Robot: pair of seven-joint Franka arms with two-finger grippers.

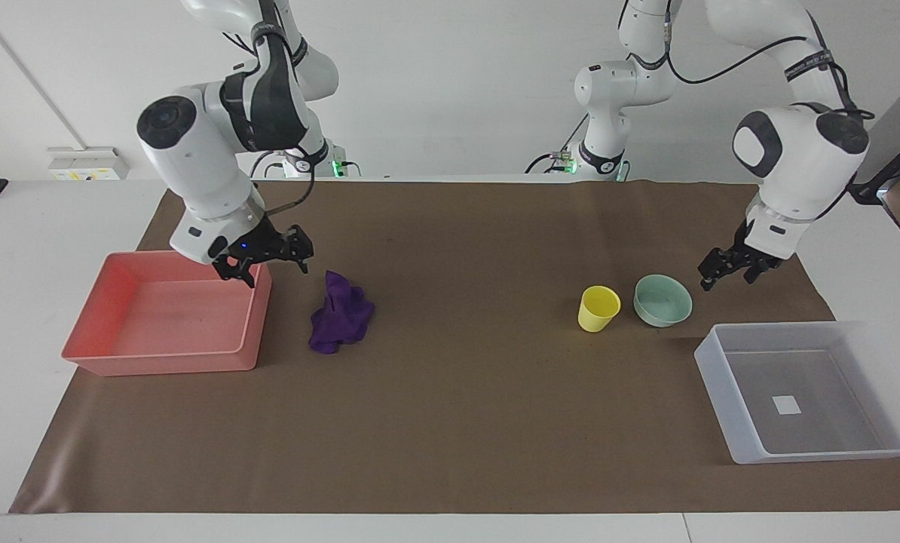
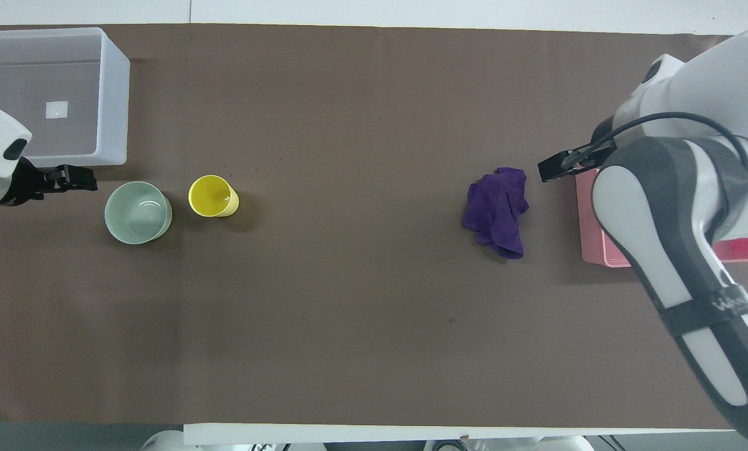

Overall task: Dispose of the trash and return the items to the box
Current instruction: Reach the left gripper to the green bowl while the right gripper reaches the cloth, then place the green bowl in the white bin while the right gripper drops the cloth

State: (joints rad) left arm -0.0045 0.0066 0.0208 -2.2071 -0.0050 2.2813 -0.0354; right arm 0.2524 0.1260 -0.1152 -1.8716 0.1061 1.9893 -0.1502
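I saw the purple cloth wad [image 1: 341, 312] [image 2: 497, 210], soft and heavily folded, lying on the matte brown paper mat [image 1: 450, 422] [image 2: 349, 300] beside the glossy pink tray [image 1: 167, 354] [image 2: 590, 244], its long axis running nearer-to-farther from the robots. The right gripper [image 1: 267, 258] [image 2: 559, 166] hung over the tray's corner by the wad with jaws apart; the left gripper [image 1: 727, 270] [image 2: 67, 178] sat low just beside the shallow round mint-green bowl [image 1: 662, 300] [image 2: 138, 212], and its jaws were apart too. The yellow plastic cup [image 1: 598, 308] [image 2: 212, 196] stood upright beside the bowl, the translucent rectangular bin [image 1: 800, 392] [image 2: 112, 94] with its white square label was near them at the left arm's end, farther from the robots, and the wall was plain white.
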